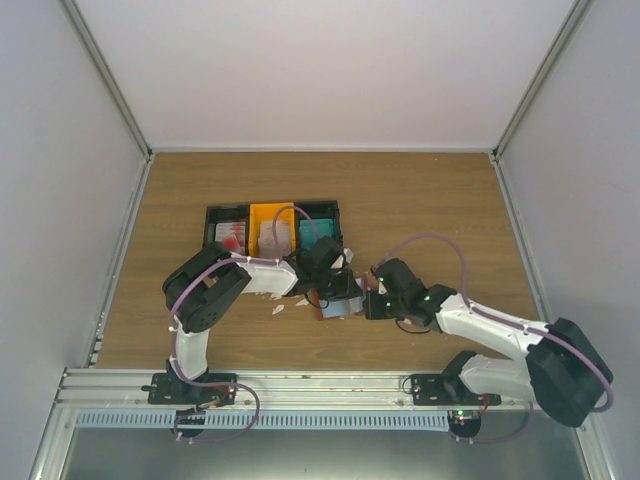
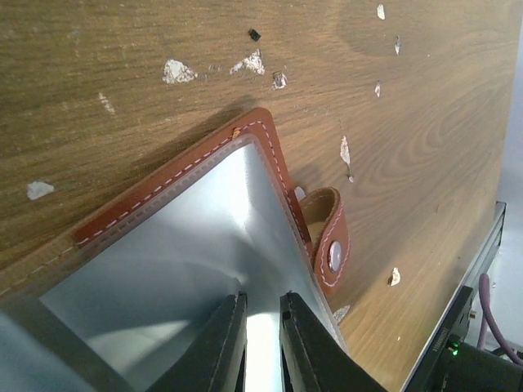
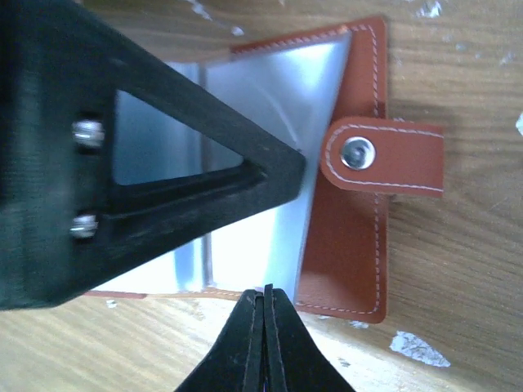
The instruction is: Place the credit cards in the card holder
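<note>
Wood tabletop [image 1: 420,200]: left tool [image 2: 261,302] part open at card holder [image 2: 163,193], shut right tool [image 3: 265,296] at its edge.

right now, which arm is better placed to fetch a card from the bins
Left, likely: the left gripper is right beside the bins with the cards; the right gripper is shut at the card holder's edge, farther from them.

No legible text, brand or number found. Card holder [image 3: 359,237], just beyond the tips of the right gripper [image 3: 266,296]: stitching and a plain snap stud [image 3: 354,152] only. Red round mark on a credit card [image 1: 231,237], well beyond those tips, is too small to read.
</note>
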You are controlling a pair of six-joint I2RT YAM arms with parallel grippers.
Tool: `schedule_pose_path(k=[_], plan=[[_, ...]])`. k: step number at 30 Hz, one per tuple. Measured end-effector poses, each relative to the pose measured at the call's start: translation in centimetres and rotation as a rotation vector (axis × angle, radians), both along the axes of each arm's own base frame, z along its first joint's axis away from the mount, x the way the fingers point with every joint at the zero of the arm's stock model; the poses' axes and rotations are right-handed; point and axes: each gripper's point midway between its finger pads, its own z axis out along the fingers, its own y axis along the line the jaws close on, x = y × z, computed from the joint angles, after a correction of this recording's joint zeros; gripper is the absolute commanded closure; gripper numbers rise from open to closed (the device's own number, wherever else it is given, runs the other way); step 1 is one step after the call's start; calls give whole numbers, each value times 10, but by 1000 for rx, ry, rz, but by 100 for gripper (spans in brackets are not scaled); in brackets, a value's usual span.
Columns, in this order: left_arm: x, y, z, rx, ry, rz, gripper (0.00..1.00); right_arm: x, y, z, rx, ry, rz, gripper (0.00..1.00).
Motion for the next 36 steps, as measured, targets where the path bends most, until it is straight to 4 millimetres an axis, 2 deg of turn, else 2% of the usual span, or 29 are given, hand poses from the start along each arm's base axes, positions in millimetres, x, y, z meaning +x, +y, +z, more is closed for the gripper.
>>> schedule_pose_path(k=[7, 13, 17, 21, 25, 29, 36], plan=[[-1, 1, 1, 14, -16, -20, 82, -6, -18, -36, -138, 89, -41, 94], [-4, 7, 8, 35, -39, -40, 79, 3, -25, -35, -186, 76, -88, 91], [-4, 12, 25, 41, -80, -48, 77, 9, -21, -26, -182, 63, -95, 89], [-1, 17, 40, 44, -129, -50, 76, 22, -6, -6, -131, 25, -81, 86], [4, 29, 48, 77, -171, -29, 70, 29, 6, 9, -92, 0, -51, 81], [13, 51, 58, 135, -216, 12, 63, 34, 16, 19, -62, -19, -18, 79], [39, 100, 89, 220, -315, 115, 57, 40, 37, 27, 1, -29, 42, 78]])
